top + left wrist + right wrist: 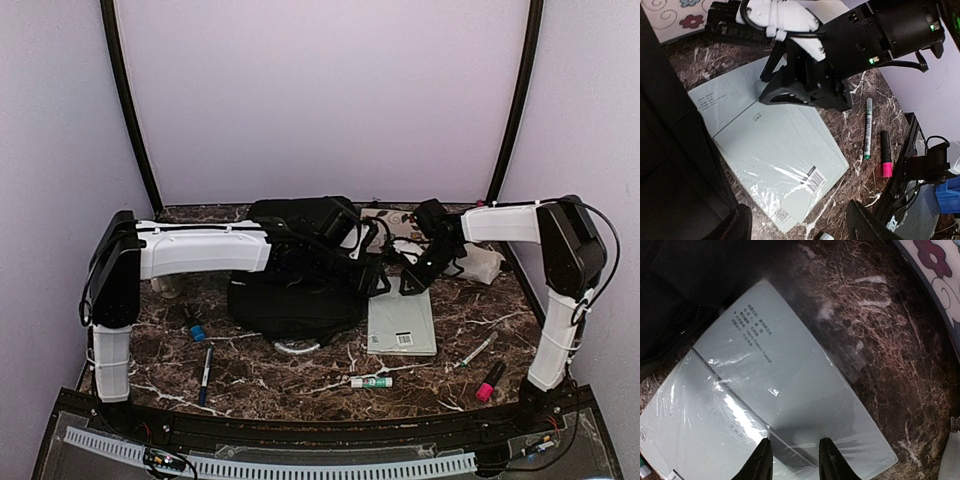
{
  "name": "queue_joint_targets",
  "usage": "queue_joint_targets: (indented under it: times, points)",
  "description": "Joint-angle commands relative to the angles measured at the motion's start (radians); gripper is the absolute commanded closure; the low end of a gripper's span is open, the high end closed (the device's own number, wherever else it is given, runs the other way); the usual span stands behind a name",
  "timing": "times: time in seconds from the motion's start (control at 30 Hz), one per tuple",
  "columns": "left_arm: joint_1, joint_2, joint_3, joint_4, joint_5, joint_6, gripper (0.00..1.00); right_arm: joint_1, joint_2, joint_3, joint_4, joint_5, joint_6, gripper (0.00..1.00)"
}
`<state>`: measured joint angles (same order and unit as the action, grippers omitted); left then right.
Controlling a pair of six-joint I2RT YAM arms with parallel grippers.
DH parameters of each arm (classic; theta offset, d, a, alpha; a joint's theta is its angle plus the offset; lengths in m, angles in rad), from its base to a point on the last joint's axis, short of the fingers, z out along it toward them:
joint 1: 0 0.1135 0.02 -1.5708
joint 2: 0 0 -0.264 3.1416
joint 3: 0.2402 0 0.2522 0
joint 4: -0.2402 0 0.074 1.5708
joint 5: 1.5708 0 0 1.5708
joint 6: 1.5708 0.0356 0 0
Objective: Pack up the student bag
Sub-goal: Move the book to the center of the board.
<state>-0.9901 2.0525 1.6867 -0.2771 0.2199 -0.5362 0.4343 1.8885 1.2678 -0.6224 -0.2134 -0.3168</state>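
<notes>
The student bag (290, 300) lies in the middle of the dark marble table (290, 385), nearer to its far edge. A plastic-wrapped pack of pale green paper (402, 322) lies just beside the bag's right side. The right gripper (792, 462) hangs over the far end of this pack with jaws narrow and nothing between them, and the left gripper (800, 215) stands wide near the bag's right side, holding nothing.

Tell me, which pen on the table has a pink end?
The short black marker by the right arm. The thin pen beside it has a green tip, and the stubby pen on the left has a blue end.
</notes>
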Motion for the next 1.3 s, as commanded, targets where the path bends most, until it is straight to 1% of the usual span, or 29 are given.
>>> queue_joint_targets:
  times: [0.0, 0.1, 0.2, 0.4, 0.6, 0.83, 0.97, 1.0, 1.17, 1.27]
  points:
    - [0.008, -0.072, -0.114, -0.014, 0.002, -0.041, 0.33, 0.018, 0.031, -0.003, 0.017, -0.027, 0.024, 0.68]
    - [0.007, -0.123, -0.211, 0.042, 0.104, -0.053, 0.31, 0.019, -0.016, -0.029, 0.021, -0.015, 0.026, 0.66]
    - [0.006, -0.137, -0.259, 0.077, 0.184, -0.081, 0.27, 0.018, -0.084, -0.054, 0.017, 0.002, 0.021, 0.63]
    - [0.002, -0.081, -0.286, 0.118, 0.179, -0.134, 0.24, 0.016, -0.197, -0.107, -0.014, 0.027, 0.014, 0.54]
    - [0.001, 0.014, -0.281, 0.19, 0.199, -0.208, 0.24, 0.012, -0.234, -0.196, -0.078, 0.007, -0.01, 0.51]
    - [0.001, 0.114, -0.236, 0.269, 0.223, -0.266, 0.26, -0.001, -0.251, -0.291, -0.07, 0.035, -0.019, 0.5]
    - [0.0, 0.151, -0.196, 0.325, 0.266, -0.297, 0.29, -0.005, -0.213, -0.327, -0.06, 0.009, -0.025, 0.5]
    - [-0.003, 0.156, -0.176, 0.33, 0.277, -0.298, 0.3, -0.007, -0.204, -0.331, -0.062, -0.017, -0.037, 0.5]
    - [-0.022, 0.166, -0.063, 0.301, 0.273, -0.257, 0.31, -0.006, -0.17, -0.346, -0.054, -0.071, -0.041, 0.51]
    - [-0.033, 0.164, 0.01, 0.255, 0.262, -0.233, 0.33, -0.007, -0.17, -0.346, -0.055, -0.086, -0.043, 0.51]
